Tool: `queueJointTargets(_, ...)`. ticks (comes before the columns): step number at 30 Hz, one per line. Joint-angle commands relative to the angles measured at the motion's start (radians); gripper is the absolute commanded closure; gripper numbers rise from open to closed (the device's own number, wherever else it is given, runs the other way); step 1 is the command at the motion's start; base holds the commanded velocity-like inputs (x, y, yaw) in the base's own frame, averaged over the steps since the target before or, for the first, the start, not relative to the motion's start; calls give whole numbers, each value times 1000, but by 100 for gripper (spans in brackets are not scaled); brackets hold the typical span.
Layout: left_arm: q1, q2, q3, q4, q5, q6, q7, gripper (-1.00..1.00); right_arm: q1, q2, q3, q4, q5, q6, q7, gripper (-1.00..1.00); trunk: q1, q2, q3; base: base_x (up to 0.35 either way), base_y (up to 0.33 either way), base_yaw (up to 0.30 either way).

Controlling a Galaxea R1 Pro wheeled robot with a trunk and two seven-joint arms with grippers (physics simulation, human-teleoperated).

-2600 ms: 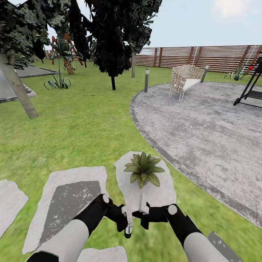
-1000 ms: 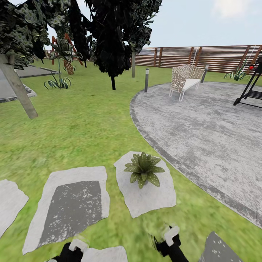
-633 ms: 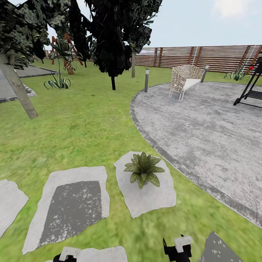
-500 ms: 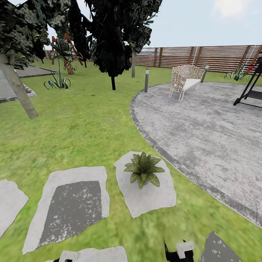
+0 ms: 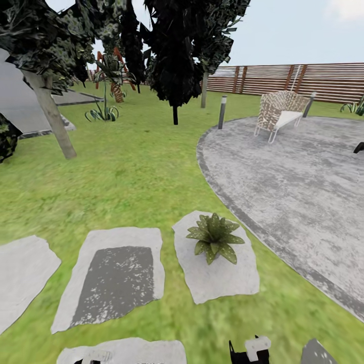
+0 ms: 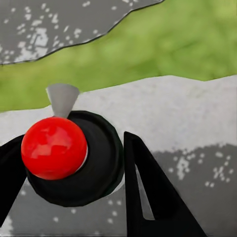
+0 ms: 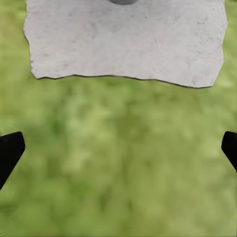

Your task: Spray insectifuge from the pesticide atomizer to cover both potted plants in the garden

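Both arms, stretched out over the stepping stones 2.6 s ago, are now drawn back to the bottom edge of the head view, and the whole picture has slid right since half a second ago, so the camera has turned left; nothing in the garden itself has moved.

One potted plant (image 5: 216,243) sits on a pale stepping stone (image 5: 217,280) at lower centre, beside the round paved patch (image 5: 293,172).

At the bottom edge, only white-and-black parts of both grippers show. In the right wrist view the dark fingertips (image 7: 10,150) stand wide apart over grass, holding nothing.

The left gripper (image 6: 74,173) looks down on a stone; a red ball on a black ring fills the space between its fingers (image 6: 148,197), and whether they grip anything I cannot tell.

The atomizer is visible between the left gripper's fingers, so the turn reads as heading for the other plant.
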Motion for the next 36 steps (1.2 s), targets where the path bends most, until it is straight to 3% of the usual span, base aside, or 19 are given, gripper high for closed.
queueJointTargets(1,-1,0,-7,1,9,-3,-3,100,0,0,-7,1,11,-2,-5,-100,0,0,-1,0,0,279)
queueJointTargets(13,-1,1,-6,0,11,-3,-1,100,3,0,-7,1,12,-2,-5,-100,0,0,2,0,0,279)
queueJointTargets(20,-1,2,-6,0,11,-3,-1,100,6,0,-6,1,13,-2,-5,-100,27,-49,-14,0,0,253)
queueJointTargets(36,-12,-9,-7,-30,12,10,1,100,7,0,-6,1,14,-2,-4,-100,27,-49,6,0,0,169)
